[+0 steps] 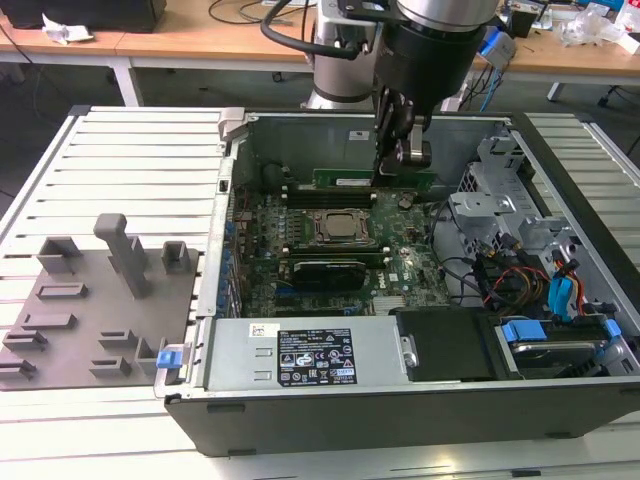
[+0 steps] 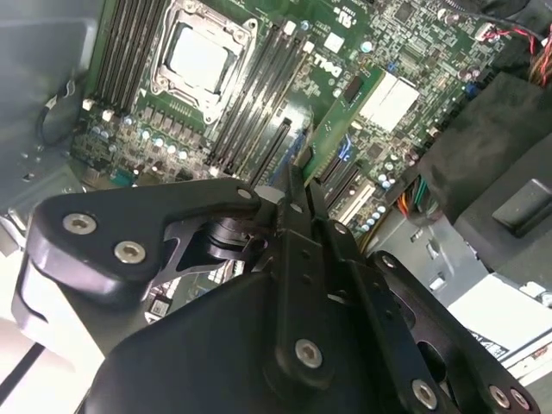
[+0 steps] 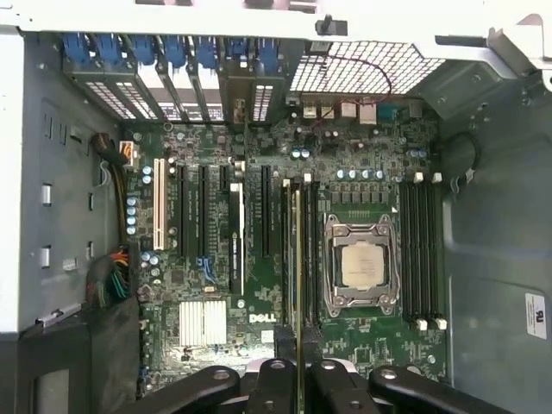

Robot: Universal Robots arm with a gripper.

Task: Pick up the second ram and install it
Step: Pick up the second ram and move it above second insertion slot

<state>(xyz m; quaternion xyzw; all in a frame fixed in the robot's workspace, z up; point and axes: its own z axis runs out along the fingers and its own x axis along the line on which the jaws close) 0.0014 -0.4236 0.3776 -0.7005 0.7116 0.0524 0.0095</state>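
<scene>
Open PC case (image 1: 420, 415) sits on a slatted white table (image 1: 120, 150). Gripper (image 1: 392, 172) is down inside it, fingers clamped on the second ram (image 1: 345, 181). In the first wrist view, the stick is edge-on, in line with slots beside the processor socket (image 3: 360, 263), mid-motherboard. Can't tell if seated.

We're looking along the black gripper (image 2: 302, 185), its fingers (image 2: 291, 207) pinched together on the second ram (image 2: 339, 122). The green stick reaches out from the tips and hangs over the motherboard (image 2: 414, 43). Just beside it run the black memory slots (image 2: 259, 99), and beyond them we see the processor socket (image 2: 198, 56) in its silver frame. A white heat sink (image 2: 390, 99) sits near the ram's other side.
</scene>
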